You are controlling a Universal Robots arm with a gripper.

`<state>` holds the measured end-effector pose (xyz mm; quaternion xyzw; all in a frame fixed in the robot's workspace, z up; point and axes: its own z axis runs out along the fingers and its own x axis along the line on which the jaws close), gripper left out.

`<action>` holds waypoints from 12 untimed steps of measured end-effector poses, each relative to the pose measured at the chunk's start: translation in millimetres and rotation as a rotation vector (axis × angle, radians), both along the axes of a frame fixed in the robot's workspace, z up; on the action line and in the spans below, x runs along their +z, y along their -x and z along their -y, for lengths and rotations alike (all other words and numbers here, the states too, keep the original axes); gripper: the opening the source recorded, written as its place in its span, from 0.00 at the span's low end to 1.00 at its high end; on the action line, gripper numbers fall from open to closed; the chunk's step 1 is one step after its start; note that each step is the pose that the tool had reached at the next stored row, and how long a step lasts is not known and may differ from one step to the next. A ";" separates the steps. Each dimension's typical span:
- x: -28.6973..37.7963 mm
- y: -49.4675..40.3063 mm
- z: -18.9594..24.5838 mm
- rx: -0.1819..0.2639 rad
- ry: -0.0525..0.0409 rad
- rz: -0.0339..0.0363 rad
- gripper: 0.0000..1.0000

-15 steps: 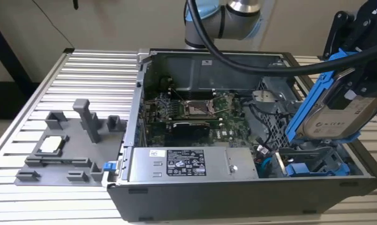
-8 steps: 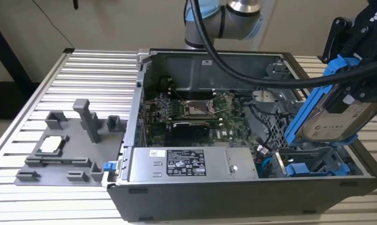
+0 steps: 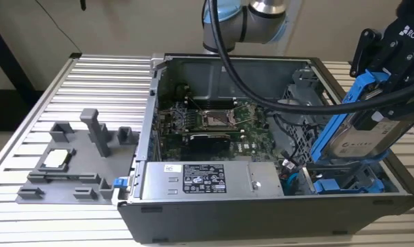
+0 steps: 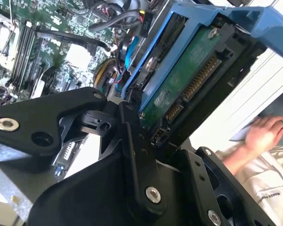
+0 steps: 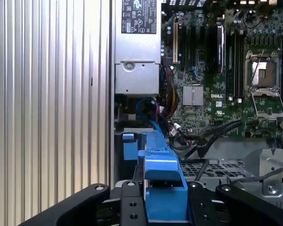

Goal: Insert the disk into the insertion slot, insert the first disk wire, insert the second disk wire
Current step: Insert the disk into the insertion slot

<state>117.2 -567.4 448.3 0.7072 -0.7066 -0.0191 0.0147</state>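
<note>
The black gripper point(image 3: 387, 80), cut off at the exterior view's right edge, is clenched on the upper end of the flat silver-grey disk point(image 3: 361, 138) in its bright blue plastic carrier (a black cable point(image 3: 289, 105) crosses its blue edge). The disk hangs tilted over the grey, blue-railed insertion slot point(image 3: 344, 183) in the open grey metal computer case point(image 3: 214, 218). Whether its lower end touches the rails is hard to tell.

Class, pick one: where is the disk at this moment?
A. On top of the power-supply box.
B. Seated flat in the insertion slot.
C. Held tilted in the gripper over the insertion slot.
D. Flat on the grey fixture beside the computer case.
C: in the exterior view the gripper clamps the disk, which is steeply tilted above the insertion slot and not seated in it.
</note>
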 end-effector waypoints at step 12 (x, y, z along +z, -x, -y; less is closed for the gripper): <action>-13.5 -3.4 3.6 0.000 -0.0148 -0.0005 0.33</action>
